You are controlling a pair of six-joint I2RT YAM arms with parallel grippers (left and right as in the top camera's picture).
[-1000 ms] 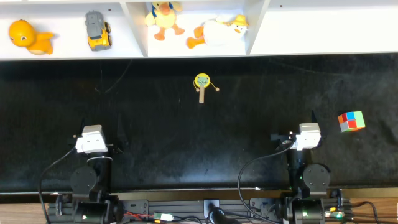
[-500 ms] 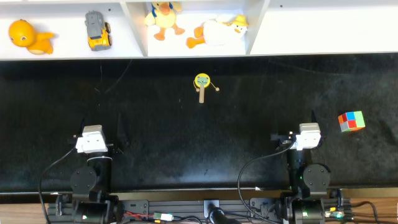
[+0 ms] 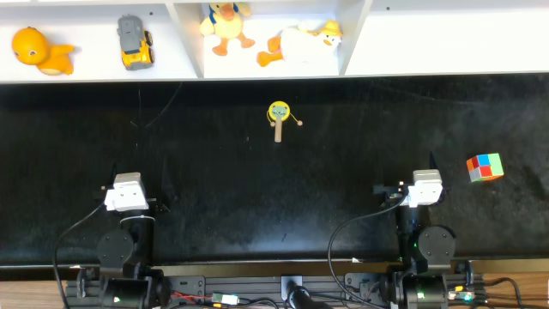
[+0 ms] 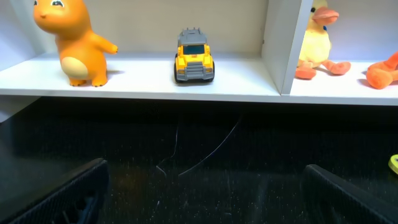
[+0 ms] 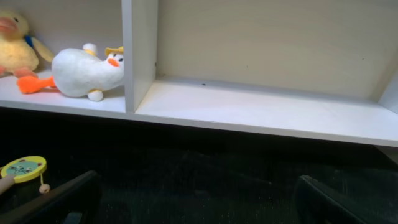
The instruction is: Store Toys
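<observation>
Where right hand [image 5: 198, 206] sits, cube [image 3: 485, 167] near, rightward

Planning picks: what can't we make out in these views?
Yellow duck plush: head clipped by the top view's upper edge.
Drum rattle: handle cut by the frame edge, right wrist view.
White duck plush: body cut off by frame edge, left wrist view; one orange foot visible.
Colour cube: top view, too small; underside and far faces hidden by itself.
</observation>
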